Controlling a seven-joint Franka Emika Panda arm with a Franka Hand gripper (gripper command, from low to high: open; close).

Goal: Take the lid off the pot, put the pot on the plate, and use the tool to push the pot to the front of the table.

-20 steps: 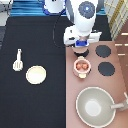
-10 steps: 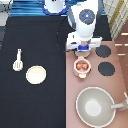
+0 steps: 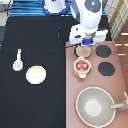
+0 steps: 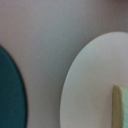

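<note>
Work is centred on the pinkish stove counter (image 3: 95,80) at the exterior view's right. The gripper (image 3: 86,44) is held just above the lid (image 3: 84,51), which lies flat on the counter near the exterior view's top, beside a black burner (image 3: 103,51). How widely the gripper is spread cannot be told, but it has no hold on the lid. In the wrist view the lid (image 4: 95,75) is seen from close by as a pale disc, with the counter around it and a dark round burner (image 4: 9,95) at the picture's edge.

The pot (image 3: 82,66) is found uncovered just below the lid, its reddish-brown inside exposed. The plate (image 3: 36,74) and the tool (image 3: 18,60) are seen on the black table (image 3: 35,107), well apart from the pot. A large grey sink (image 3: 96,106) is placed near the exterior view's bottom.

Compared with a second ago, the arm is shifted slightly toward the exterior view's right; the pot, plate and tool are unmoved.
</note>
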